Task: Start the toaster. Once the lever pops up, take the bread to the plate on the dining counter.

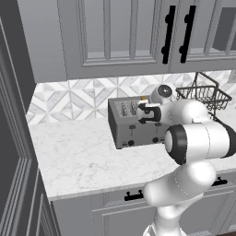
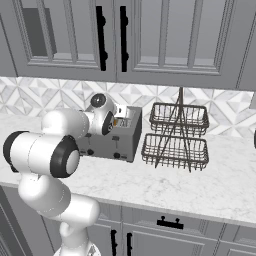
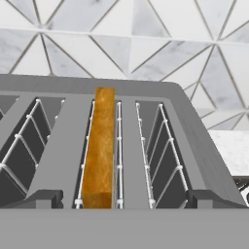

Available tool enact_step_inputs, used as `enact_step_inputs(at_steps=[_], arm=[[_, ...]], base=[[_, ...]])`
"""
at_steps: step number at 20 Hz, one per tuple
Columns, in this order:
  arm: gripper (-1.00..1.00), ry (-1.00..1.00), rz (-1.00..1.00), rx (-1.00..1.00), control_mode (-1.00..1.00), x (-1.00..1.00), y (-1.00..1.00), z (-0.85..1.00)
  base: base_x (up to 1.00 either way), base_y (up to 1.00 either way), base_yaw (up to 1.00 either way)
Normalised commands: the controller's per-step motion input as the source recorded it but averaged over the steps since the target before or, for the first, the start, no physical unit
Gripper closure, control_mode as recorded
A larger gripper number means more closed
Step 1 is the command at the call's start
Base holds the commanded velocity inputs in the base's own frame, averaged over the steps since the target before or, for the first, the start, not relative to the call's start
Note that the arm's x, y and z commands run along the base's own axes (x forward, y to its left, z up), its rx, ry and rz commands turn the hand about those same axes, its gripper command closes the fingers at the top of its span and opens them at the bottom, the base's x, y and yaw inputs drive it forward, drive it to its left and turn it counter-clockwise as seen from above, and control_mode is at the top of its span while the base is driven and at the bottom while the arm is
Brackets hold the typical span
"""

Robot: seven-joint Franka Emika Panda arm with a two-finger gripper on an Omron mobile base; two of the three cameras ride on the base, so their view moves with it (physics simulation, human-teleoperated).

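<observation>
The grey toaster (image 1: 131,126) (image 2: 117,140) stands on the marble worktop against the tiled wall. In the hand view I look down on the toaster's slots (image 3: 160,146). The bread (image 3: 99,151) stands upright in one of the middle slots, its golden top edge rising above the toaster's top. A small orange corner of the bread (image 1: 144,98) (image 2: 116,121) peeks out beside my hand. My gripper (image 3: 126,200) hovers just above the toaster, open, its fingertips (image 3: 46,198) wide apart on either side of the bread. The plate and the dining counter are out of view.
A two-tier wire basket (image 2: 175,137) (image 1: 205,94) stands just right of the toaster. Grey upper cabinets with black handles (image 2: 102,37) hang above. A tall dark cabinet (image 1: 14,138) borders the worktop (image 1: 78,161) on the left.
</observation>
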Motion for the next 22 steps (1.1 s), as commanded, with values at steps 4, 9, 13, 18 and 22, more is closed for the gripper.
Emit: enact_step_inputs(at_steps=[4,9,13,18,22], arm=[[-1.00,0.00,0.00,0.00,-1.00,0.00,0.00,0.00],[-1.00,0.00,0.00,0.00,-1.00,0.00,0.00,0.00],[-1.00,0.00,0.00,0.00,-1.00,0.00,0.00,0.00],[-1.00,0.00,0.00,0.00,-1.00,0.00,0.00,0.00],[-1.00,0.00,0.00,0.00,-1.00,0.00,0.05,0.00]], base=[[0.00,0.00,0.00],[0.00,0.00,0.00],[0.00,0.00,0.00],[0.00,0.00,0.00],[0.00,0.00,0.00]])
